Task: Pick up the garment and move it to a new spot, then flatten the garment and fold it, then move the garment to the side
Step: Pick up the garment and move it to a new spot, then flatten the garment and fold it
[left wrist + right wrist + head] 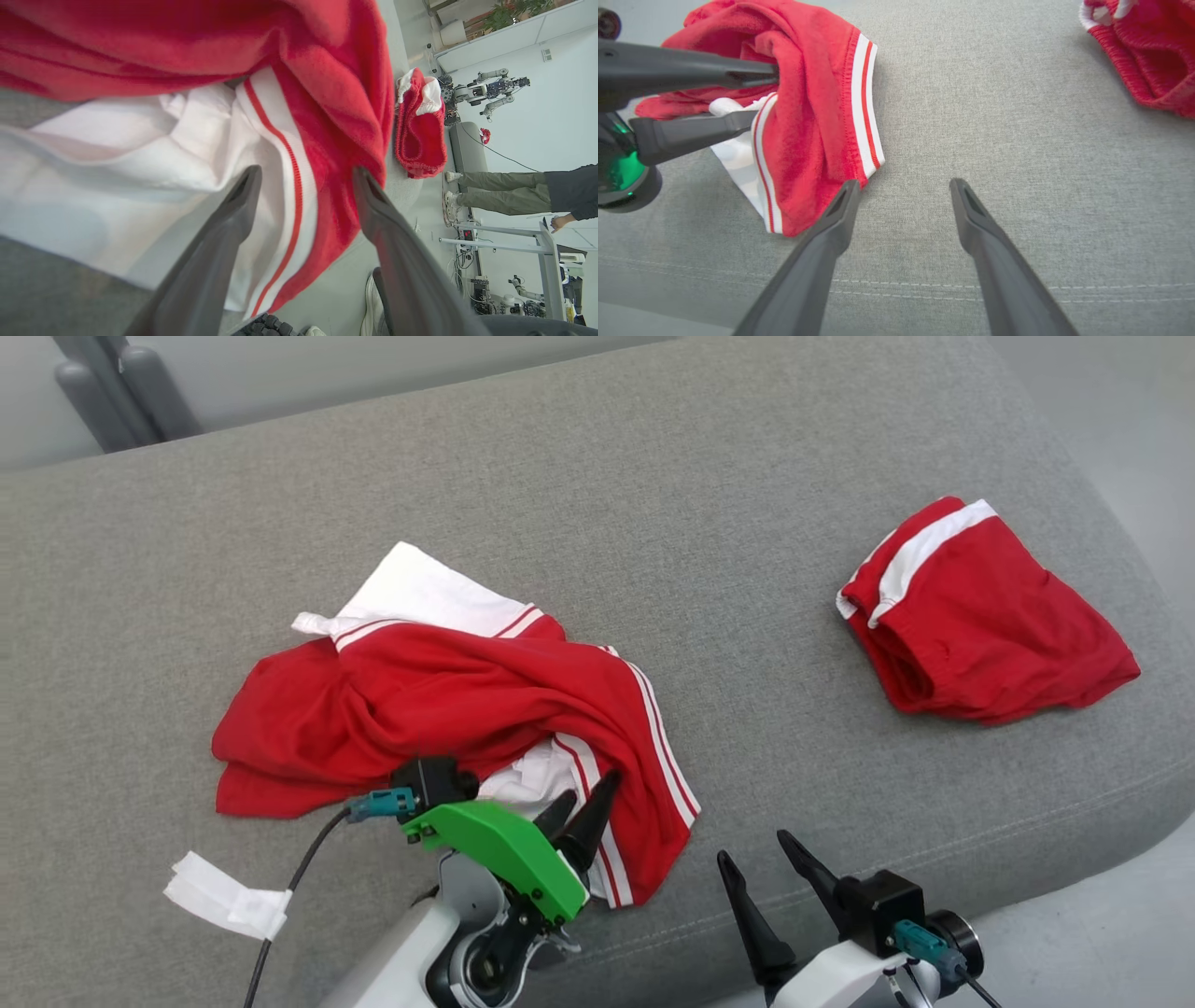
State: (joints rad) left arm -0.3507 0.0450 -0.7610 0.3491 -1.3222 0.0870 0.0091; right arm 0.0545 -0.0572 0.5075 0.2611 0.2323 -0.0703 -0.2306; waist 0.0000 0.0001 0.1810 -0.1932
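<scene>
The left arm reaches in from the lower left of the head view, its pale forearm (397, 957) angled up and to the right under a green cover (509, 851), so that the left tool (590, 789) points into the near edge of the garment (439, 700). Its two dark fingers stand well apart. In the right wrist view one tip touches a red fold and the other the white cloth below it, with nothing pinched between them. The right arm comes in at the lower right, and the right tool (752, 846) sits over bare fabric near the front seam of the grey cushion (653, 476), just right of the garment. Its two fingers are spread wide and hold nothing. There are two red pieces of clothing. The garment lies crumpled left of centre on the cushion, red with white panels and a white band lined in red along its right hem. A second red garment (990, 625) with a white band lies bunched well apart, towards the cushion's right end. One strip of white tape (229, 896) lies at the near left, beside a single black cable (289, 887). The left wrist view takes in one person (514, 191) in olive trousers standing beyond the cushion, and at least two other robots (490, 88) farther back.
</scene>
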